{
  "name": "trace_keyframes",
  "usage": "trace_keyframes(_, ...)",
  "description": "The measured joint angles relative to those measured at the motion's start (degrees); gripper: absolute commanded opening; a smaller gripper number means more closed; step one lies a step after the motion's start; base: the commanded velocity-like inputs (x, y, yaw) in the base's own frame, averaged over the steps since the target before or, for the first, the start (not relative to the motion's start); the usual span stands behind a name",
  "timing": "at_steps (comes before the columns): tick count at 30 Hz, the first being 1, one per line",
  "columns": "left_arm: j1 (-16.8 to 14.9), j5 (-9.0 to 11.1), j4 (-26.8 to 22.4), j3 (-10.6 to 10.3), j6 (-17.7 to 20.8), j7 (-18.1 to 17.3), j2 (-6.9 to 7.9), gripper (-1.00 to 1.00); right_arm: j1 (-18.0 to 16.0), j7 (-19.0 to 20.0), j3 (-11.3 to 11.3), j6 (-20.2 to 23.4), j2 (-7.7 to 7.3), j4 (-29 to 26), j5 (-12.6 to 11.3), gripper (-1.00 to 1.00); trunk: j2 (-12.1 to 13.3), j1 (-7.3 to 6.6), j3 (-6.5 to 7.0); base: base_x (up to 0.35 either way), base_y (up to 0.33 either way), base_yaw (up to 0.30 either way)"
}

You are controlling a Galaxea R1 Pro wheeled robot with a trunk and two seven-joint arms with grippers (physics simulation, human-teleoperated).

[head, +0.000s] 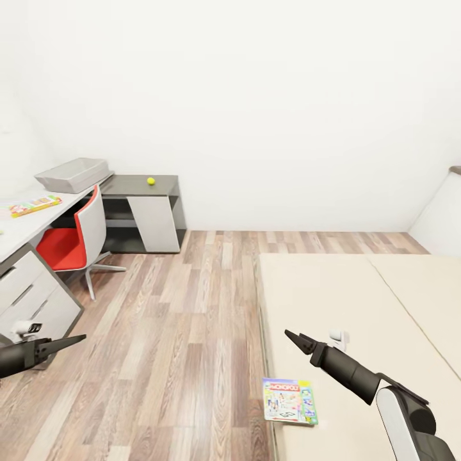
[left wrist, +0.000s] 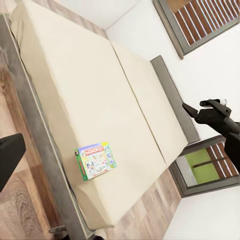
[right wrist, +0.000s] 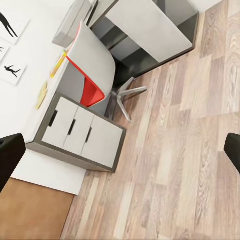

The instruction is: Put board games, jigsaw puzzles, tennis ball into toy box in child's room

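A Monopoly box (head: 289, 401) lies at the bed's (head: 358, 301) near edge; a tennis ball (head: 151, 181) sits on the bench's (head: 137, 187) low section.

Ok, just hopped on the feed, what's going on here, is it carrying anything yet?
No, nothing is in either hand. The robot stands between desk and bed, both arms out in front. The right hand hovers above the bed, its fingers apart, short of the Monopoly box lying flat near the mattress edge. The left hand points out over the floor. Across the room, the toy box sits on the table, and the tennis ball rests on the lower dark section.
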Motion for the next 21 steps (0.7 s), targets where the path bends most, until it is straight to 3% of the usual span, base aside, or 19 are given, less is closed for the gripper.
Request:
trace_keyframes(13, 0.00, -0.01, 0.00, 0.02, 0.00, 0.00, 0.01, 1.00, 0.00, 0.02, 0.00, -0.16, 0.00, 0.00, 0.01, 1.00, 0.00, 0.00, 0.01, 0.000, 0.185, -0.005)
trace_keyframes(21, -0.02, -0.05, 0.01, 0.07, 0.00, 0.00, 0.00, 1.00, 0.01, 0.04, -0.01, -0.21, 0.00, -0.01, 0.01, 1.00, 0.00, 0.00, 0.33, 0.000, 0.191, -0.131)
